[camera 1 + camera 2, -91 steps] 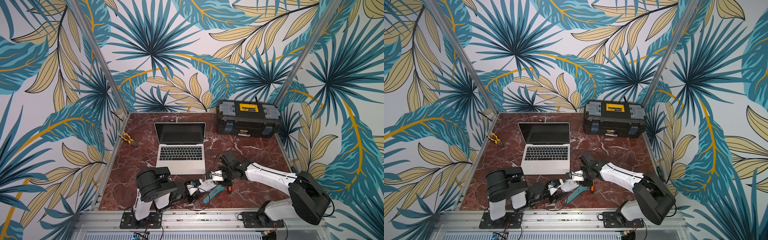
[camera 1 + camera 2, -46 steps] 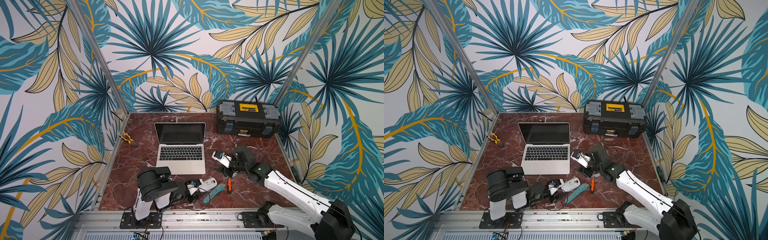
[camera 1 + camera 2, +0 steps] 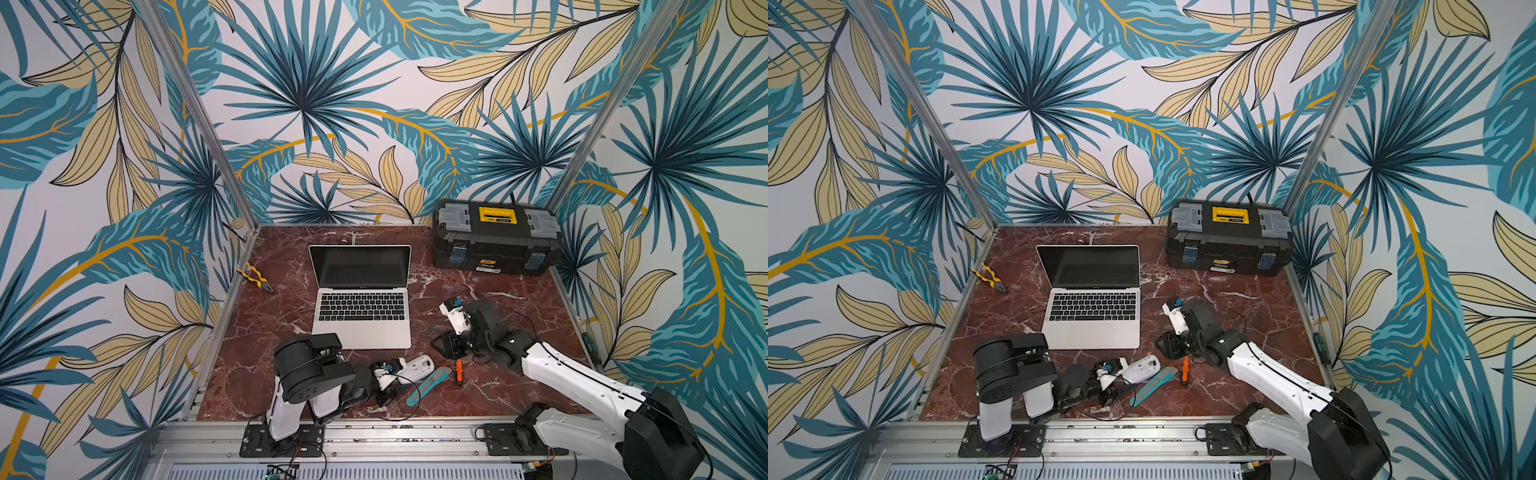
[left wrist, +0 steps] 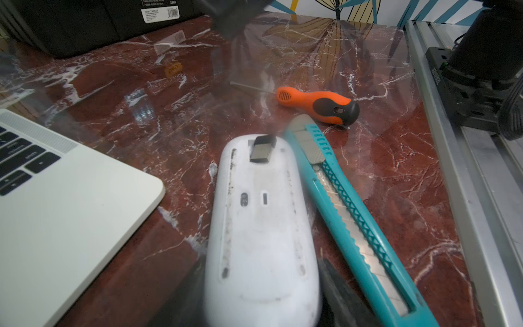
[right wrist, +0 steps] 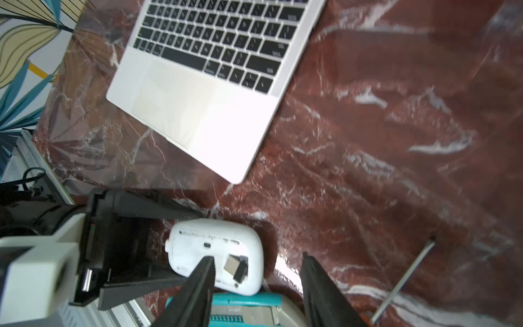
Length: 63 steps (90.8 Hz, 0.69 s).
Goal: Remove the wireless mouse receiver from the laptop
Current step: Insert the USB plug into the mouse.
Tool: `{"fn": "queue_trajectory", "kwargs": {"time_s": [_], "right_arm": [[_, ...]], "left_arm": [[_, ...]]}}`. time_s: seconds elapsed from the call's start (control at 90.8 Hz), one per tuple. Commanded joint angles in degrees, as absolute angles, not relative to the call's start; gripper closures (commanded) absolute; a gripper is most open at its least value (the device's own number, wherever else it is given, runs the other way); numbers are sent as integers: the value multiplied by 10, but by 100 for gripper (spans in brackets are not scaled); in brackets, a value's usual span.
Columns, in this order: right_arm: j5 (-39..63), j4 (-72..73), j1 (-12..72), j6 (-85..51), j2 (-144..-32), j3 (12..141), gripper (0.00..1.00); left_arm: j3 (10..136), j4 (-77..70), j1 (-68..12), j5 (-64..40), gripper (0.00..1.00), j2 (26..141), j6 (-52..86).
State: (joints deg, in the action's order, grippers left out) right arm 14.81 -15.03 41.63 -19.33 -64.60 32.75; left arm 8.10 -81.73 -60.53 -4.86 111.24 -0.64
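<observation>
The receiver likely handles light, rigid and slippery; grip its black cap. Left tool clamps the mouse; right tool stands apart, empty.

laptop centre | toolbox behind right | pliers left | receiver on mouse before laptop, knife beside

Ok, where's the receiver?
In the left wrist view, the receiver lies in the upturned mouse, beside the teal knife, off a front corner of the laptop.
</observation>
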Motion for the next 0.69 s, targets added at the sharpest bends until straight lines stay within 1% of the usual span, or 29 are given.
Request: {"fn": "queue_trajectory", "kwargs": {"time_s": [0.0, 0.143, 0.363, 0.529, 0.683], "right_arm": [[154, -142, 434, -238, -645, 305, 45], [148, -139, 449, -245, -673, 300, 44], [140, -126, 471, -249, -683, 289, 43], [127, -128, 473, -253, -694, 288, 45], [125, -126, 474, -256, -699, 286, 48]], "left_arm": [[81, -808, -603, -54, 47, 1119, -7], [81, -807, -603, -53, 48, 1119, -7], [81, -806, -602, -53, 47, 1119, -7], [77, -806, -602, -51, 47, 1114, -5], [78, -807, -603, -52, 47, 1116, -5]]}}
